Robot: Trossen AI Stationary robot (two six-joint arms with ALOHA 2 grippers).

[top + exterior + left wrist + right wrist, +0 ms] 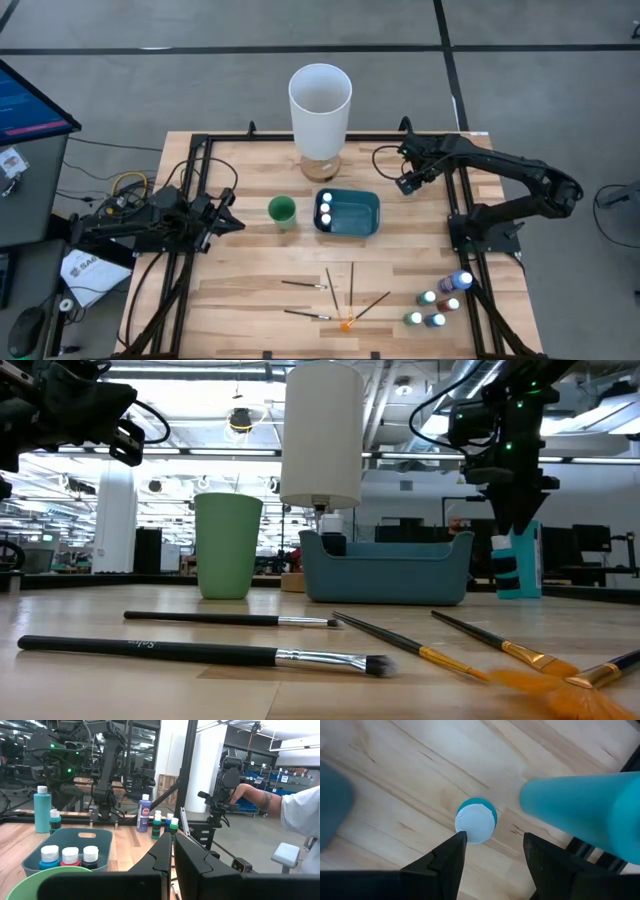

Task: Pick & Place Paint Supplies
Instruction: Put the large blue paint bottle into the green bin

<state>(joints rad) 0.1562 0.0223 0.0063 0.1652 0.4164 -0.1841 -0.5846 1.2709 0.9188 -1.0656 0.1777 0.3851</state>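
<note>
R gripper point(490, 851) jaws open over small teal bottle point(476, 820), tall teal bottle point(580, 805) beside; L jaws closed.

Wooden table point(250, 300) of pale butcher-block planks, bordered by a black frame. Tall white cylinder point(320, 105), open at the top, stands on a small wooden base toward the far edge. Small green cup point(282, 209) stands upright near the centre, just beside a blue-grey bin point(362, 226) with a handle slot. A monitor point(25, 100) sits off the table's left side. A person's arm point(260, 799) shows in the room beyond.
</note>
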